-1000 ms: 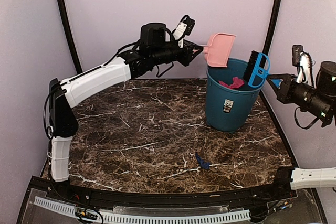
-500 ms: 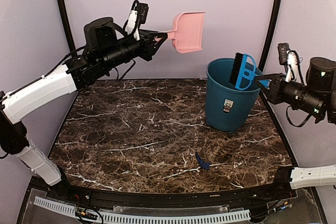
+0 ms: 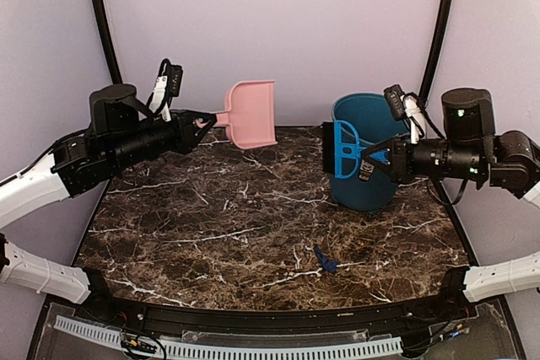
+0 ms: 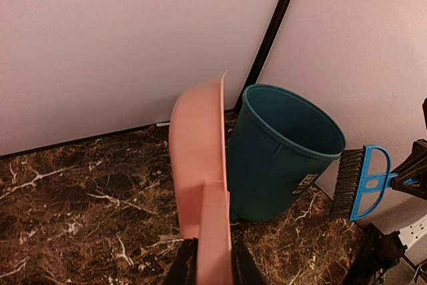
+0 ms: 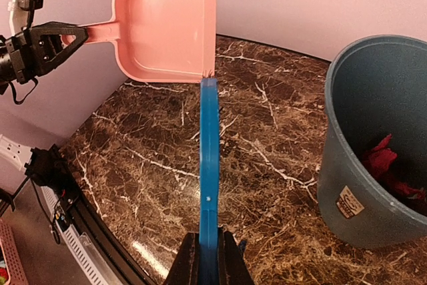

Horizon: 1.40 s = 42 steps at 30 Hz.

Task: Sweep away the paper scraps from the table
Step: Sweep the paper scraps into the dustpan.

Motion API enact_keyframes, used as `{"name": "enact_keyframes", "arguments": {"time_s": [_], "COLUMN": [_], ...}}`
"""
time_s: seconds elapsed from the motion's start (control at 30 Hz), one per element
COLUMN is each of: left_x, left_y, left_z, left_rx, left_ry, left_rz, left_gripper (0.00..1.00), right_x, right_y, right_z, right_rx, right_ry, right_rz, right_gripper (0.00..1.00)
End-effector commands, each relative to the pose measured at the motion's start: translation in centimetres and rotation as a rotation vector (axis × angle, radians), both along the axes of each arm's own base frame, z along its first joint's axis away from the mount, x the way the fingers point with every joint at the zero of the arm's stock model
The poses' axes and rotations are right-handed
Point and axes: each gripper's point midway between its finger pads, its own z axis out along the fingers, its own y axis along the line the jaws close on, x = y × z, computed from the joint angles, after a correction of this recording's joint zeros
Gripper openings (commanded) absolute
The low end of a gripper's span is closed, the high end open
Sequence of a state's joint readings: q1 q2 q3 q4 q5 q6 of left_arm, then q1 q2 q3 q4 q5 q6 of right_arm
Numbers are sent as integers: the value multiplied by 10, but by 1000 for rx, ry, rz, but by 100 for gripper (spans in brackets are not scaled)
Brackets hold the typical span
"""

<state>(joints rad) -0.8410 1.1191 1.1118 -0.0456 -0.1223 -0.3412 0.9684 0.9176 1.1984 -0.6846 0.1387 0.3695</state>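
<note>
Danger: blue scrap (image 3: 325,260) lies near six o'clock on the bench (image 3: 211,208), so a hard stroke could flick it overboard. Left hand (image 3: 202,120) clamps the dustpan (image 3: 251,114), right hand (image 3: 371,160) the brush (image 3: 342,149); pink scraps (image 5: 383,161) sit in the bin (image 3: 371,196) at two o'clock.

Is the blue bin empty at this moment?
No, the right wrist view shows magenta paper scraps lying inside the bin.

One crumpled blue paper scrap (image 3: 325,260) lies on the dark brown, white-veined marble table (image 3: 211,225), toward its front edge. Wrinkled magenta scraps (image 5: 381,165) sit bunched inside the teal bin (image 5: 331,158).
</note>
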Motion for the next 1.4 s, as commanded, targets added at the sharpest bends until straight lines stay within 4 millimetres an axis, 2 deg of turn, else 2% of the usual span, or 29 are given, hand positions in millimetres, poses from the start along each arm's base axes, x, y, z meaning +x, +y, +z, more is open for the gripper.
{"name": "enact_keyframes", "arguments": {"time_s": [0.0, 0.03, 0.07, 0.1, 0.2, 0.43, 0.57, 0.8, 0.97, 1.37], "left_x": [-18, -24, -27, -32, -42, -56, -63, -74, -80, -88], "left_y": [27, 34, 36, 41, 46, 44, 40, 36, 31, -1], "left_z": [-39, -40, -52, -53, -78, -126, -151, -181, -200, -235], "left_rx": [-5, -20, -9, -25, -21, -12, -13, -18, -38, -65], "left_ry": [152, 167, 190, 208, 276, 419, 487, 608, 701, 839], "left_rz": [58, 63, 63, 63, 56, 29, 6, -11, -16, -130], "left_gripper": [0, 0, 0, 0, 0, 0, 0, 0, 0, 0], "right_x": [-12, -13, -13, -12, -12, -10, -15, -21, -17, -16], "right_y": [21, 24, 25, 26, 26, 16, 15, 5, -6, -28], "right_z": [-13, -21, -28, -34, -49, -91, -107, -131, -147, -183], "right_rx": [-10, -26, -42, -57, -89, -195, -223, -279, -342, -452], "right_ry": [49, 69, 87, 102, 141, 238, 282, 343, 368, 435], "right_rz": [121, 130, 131, 130, 119, 59, 65, 47, -18, -128], "right_gripper": [0, 0, 0, 0, 0, 0, 0, 0, 0, 0]}}
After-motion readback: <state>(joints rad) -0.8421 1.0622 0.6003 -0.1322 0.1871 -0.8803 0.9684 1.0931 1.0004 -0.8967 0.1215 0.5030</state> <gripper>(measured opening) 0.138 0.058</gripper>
